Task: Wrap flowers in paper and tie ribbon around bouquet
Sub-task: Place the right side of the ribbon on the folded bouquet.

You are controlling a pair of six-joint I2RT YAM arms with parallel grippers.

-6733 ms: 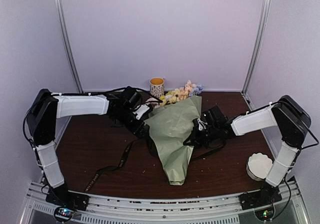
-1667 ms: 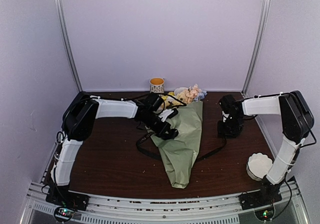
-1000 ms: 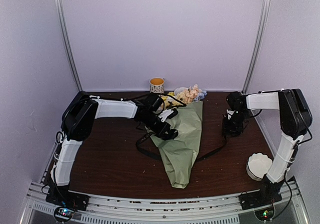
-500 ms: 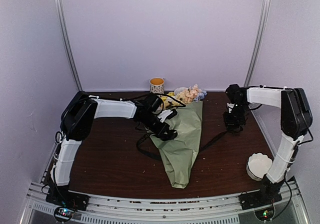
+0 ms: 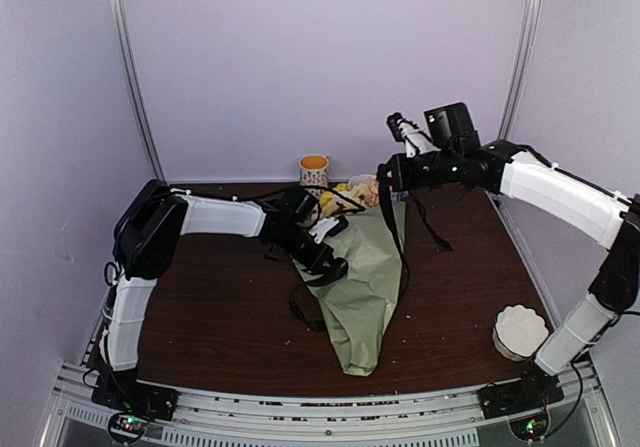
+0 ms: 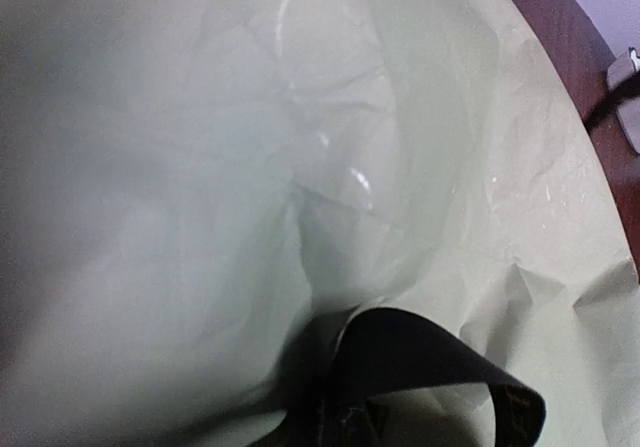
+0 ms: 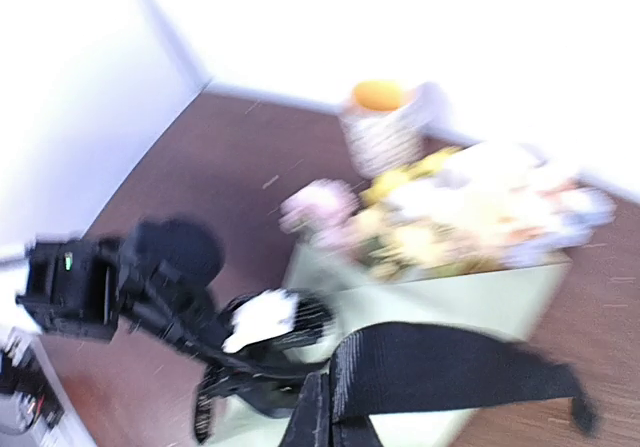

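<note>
One ribbon [image 5: 401, 233] tight in left pincer [image 5: 331, 266] at paper [image 5: 365, 287] and high right pincer [image 5: 385, 179]; flowers [image 7: 470, 207] in right-wrist view.

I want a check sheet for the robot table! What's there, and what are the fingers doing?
Surface: dark brown table.
Job's things: paper rolled round flowers; ribbon passed under it, not tied.
Clutter: cup at the back; white stack front right.
Fingers: left fingers shut on ribbon, low on the paper; right fingers shut on ribbon, held high.
Cables: black cable looping by left wrist.
Surroundings: pale walls, metal posts.
</note>
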